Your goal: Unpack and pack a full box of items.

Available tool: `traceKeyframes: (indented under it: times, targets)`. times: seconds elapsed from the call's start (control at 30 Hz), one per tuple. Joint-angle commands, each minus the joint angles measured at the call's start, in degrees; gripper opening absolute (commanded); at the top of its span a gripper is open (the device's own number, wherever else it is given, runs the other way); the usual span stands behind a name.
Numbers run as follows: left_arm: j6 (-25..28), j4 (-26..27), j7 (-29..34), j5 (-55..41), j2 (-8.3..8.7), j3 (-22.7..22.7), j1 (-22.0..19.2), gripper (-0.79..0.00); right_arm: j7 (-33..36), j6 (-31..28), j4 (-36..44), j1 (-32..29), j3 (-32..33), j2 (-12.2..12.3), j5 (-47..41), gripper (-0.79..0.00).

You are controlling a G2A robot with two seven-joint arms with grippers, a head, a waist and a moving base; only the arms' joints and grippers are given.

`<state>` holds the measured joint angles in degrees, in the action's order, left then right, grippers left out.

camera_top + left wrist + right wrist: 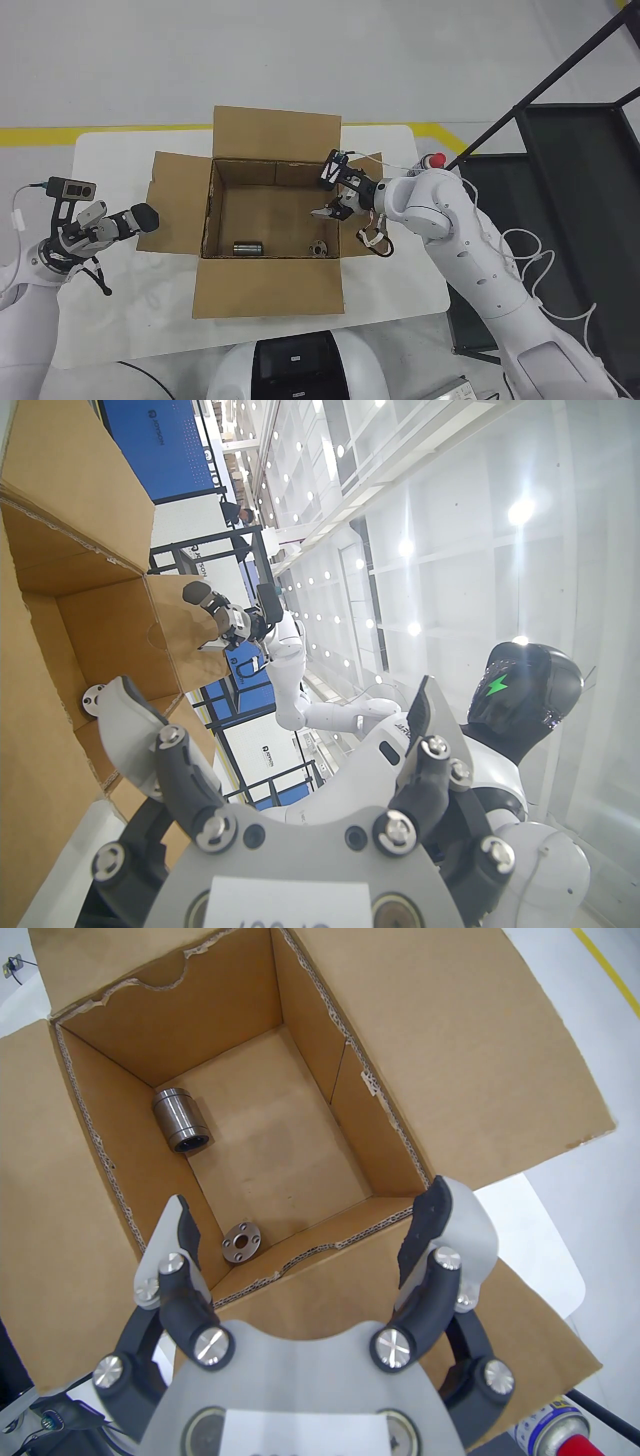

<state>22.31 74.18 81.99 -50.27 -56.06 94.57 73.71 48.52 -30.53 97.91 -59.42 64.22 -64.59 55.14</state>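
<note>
The open box (280, 215) holds a cylinder (247, 247) and a flange (318, 247). The right gripper (305, 1223) hangs spread over its rim; the left gripper (272, 702), also spread, is beside a flap.

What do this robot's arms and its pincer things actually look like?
The left arm and right arm have smooth white shells; thin white cables loop along the right one. The left gripper and right gripper each have two curved light grey fingers with black pads, on black links with silver screws.
</note>
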Motion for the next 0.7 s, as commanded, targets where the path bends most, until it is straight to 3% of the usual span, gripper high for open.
traceKeyframes:
  times: [0.0,0.2,0.3,0.5,0.67]
  targets:
    - [0.0,0.0,0.0,0.0,0.0,0.0,0.0,0.0,0.0,0.0,0.0,0.0,0.0,0.0,0.0,0.0]
    - [0.0,0.0,0.0,0.0,0.0,0.0,0.0,0.0,-0.81,0.11,0.44,-0.07,-0.63,-0.11,0.01,0.0]
    - [0.0,0.0,0.0,0.0,0.0,0.0,0.0,0.0,2.31,0.88,-0.51,2.84,-5.0,-0.88,0.57,0.0]
    - [0.0,0.0,0.0,0.0,0.0,0.0,0.0,0.0,6.23,6.03,-9.16,13.11,-18.0,-4.78,-0.6,0.0]
    - [0.0,0.0,0.0,0.0,0.0,0.0,0.0,0.0,5.03,7.92,-18.12,20.49,-28.32,-9.42,-2.67,0.0]
